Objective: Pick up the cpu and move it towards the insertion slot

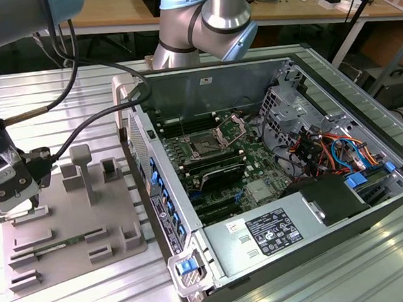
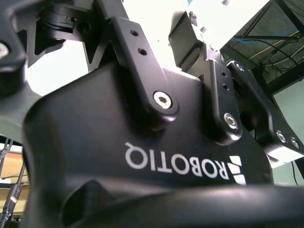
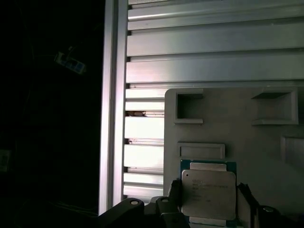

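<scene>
Squarely over cpu (image 3: 208,195), raised above grey fixture plate (image 3: 256,142), with gripper (image 3: 208,190); pinching it. Well to the left of insertion slot (image 1: 206,145) in exterior view.

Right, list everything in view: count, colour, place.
table: one, ribbed aluminium, under everything.
plate: one, grey, on the table at the exterior view's left.
cpu: one, silver top, in the gripper.
case: one, grey metal, open, at the exterior view's right.
slot: one, dark with a shiny frame, inside the case.
cables: several, orange and blue, inside the case.
arms: two, silver and pale blue, one behind the case, one at the exterior view's left.
gripper: one, black, over the plate.
</scene>
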You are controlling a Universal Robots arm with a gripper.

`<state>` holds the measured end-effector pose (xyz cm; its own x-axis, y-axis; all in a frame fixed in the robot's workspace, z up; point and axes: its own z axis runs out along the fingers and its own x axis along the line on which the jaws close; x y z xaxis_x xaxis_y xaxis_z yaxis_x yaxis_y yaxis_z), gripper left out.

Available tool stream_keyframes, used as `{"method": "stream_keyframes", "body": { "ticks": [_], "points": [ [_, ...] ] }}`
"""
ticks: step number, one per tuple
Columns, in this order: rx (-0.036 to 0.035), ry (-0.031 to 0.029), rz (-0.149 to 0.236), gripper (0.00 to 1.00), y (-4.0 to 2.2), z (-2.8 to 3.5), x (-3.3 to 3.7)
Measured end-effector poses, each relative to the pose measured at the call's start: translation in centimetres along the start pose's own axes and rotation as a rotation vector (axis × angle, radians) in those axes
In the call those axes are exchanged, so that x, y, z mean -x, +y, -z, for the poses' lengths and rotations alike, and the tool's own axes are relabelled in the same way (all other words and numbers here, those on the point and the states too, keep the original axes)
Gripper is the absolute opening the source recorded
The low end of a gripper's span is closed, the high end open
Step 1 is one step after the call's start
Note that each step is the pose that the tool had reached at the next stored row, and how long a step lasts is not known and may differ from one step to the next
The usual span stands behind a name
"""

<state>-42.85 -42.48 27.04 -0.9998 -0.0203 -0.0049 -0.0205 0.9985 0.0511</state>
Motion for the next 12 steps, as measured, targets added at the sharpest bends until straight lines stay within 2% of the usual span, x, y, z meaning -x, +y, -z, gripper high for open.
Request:
{"method": "stream_keyframes", "body": {
  "ticks": [8, 12],
  "points": [
    [0.0001, 0.0000, 0.000, 0.54, 0.02, 0.30, 0.00],
    [0.0000, 0.0001, 0.000, 0.54, 0.04, 0.71, 0.00]
  ]
}}
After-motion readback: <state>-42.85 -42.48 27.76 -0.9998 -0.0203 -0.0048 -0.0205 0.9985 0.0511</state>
